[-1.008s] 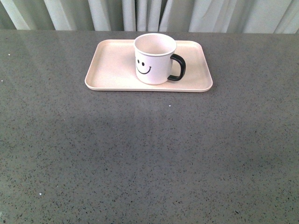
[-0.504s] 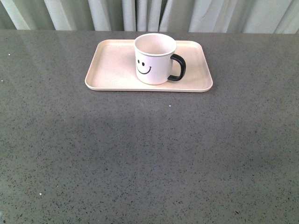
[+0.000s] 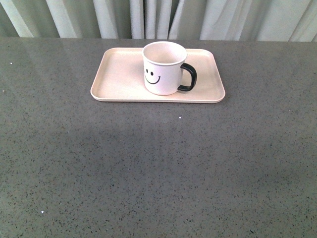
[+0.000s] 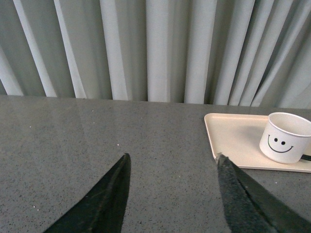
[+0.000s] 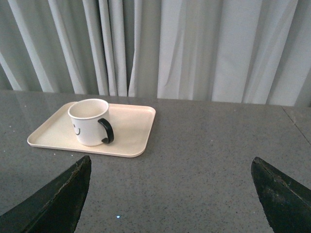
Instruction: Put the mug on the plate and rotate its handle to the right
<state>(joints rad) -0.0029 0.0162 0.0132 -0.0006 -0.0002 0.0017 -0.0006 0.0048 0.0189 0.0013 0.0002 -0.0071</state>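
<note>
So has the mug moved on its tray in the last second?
No. The mug keeps its spot on the plate, handle right. Mug, plate and the table far edge all sit slightly lower together, so the view shifted.

Front view, change since half a second ago:
- Framing: the whole scene sits slightly lower in the picture.
- Table (image 3: 158, 173): its far edge has dropped, and a taller strip of curtain (image 3: 158, 17) shows above it.
- Plate (image 3: 116, 79), mug (image 3: 163, 74), handle (image 3: 190, 77): all lower, by a like amount, together.
- White speck (image 3: 179, 117) near the plate: lower likewise.
</note>
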